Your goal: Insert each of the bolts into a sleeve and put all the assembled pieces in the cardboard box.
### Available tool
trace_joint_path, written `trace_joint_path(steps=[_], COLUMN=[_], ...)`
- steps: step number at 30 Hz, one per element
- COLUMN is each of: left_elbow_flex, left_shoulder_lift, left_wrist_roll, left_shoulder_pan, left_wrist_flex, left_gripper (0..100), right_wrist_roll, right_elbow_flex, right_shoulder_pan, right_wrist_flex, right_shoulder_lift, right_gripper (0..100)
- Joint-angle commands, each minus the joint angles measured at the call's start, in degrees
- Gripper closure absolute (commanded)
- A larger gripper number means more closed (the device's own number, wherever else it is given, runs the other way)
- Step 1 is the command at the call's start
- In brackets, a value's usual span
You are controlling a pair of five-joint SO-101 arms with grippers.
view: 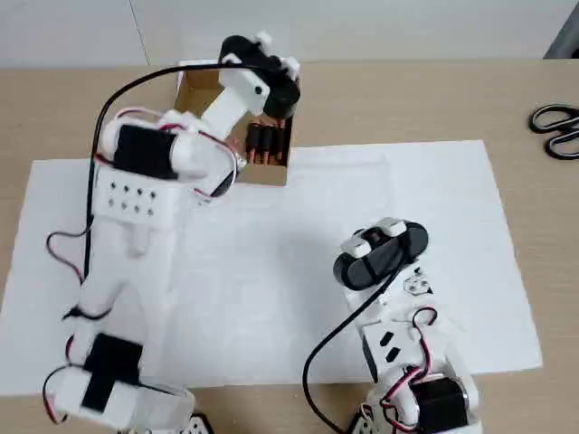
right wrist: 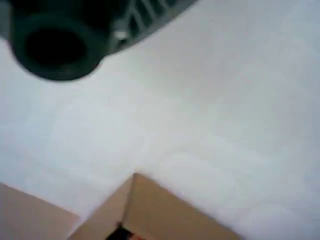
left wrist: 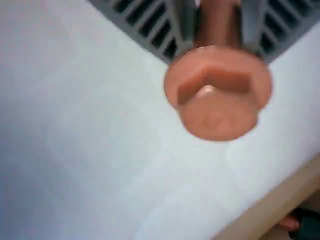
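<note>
The left gripper (left wrist: 217, 25) is clamped on the shank of a copper-coloured bolt (left wrist: 218, 92). The bolt's head faces the wrist camera, and white paper (view: 271, 271) lies beneath it. Past the paper's edge in that wrist view runs a tan strip; I cannot tell whether it is box or table.

From above, the left arm (view: 145, 172) stretches to the box (view: 264, 173). Its head covers much of the opening, and how high it hangs there I cannot tell. A black cable (view: 136, 86) arcs from this arm and passes just beside the box's outer wall. In the part of the box left in sight lie the assembled pieces (view: 265, 140), dark with copper ends, side by side against the wall.

The right gripper (right wrist: 95, 20) holds a black sleeve (right wrist: 56, 47) pinched tight, with the bore facing the wrist camera. Seen from above, the right arm (view: 389, 316) sits well apart from the box, out over the paper. The box's nearest corner points toward it, and a wide stretch of paper lies between the two.

The box stands at the paper's far edge, partly on the sheet and partly on the table (view: 407, 99). Scissors (view: 556, 127) lie on the table well away from the box, beyond the paper's side edge. The left arm's bulk lies on the other side of the box from the scissors.
</note>
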Motion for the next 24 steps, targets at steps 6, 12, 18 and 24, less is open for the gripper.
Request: trace_joint_path(steps=[6, 12, 18, 24], left_elbow_flex=[12.8, 34.8, 53.0, 69.9], left_shoulder_lift=[-19.3, -35.1, -53.8, -68.5], left_wrist_roll=[12.1, 13.4, 13.4, 13.0], left_shoulder_pan=[0.1, 0.2, 0.2, 0.2], left_wrist_flex=[-11.4, -29.2, -48.2, -67.3], left_gripper=[99, 99, 99, 99], right_wrist_roll=[-0.5, -0.6, -0.6, -0.6], right_elbow_flex=[3.1, 5.5, 5.3, 5.5], right_shoulder_pan=[-4.4, -5.4, -5.4, -7.6], right_wrist_flex=[-10.3, -14.3, -14.3, -17.5], right_shoulder_lift=[-0.5, -0.5, -0.5, -0.5], right_gripper=[99.5, 99.5, 99.5, 99.5])
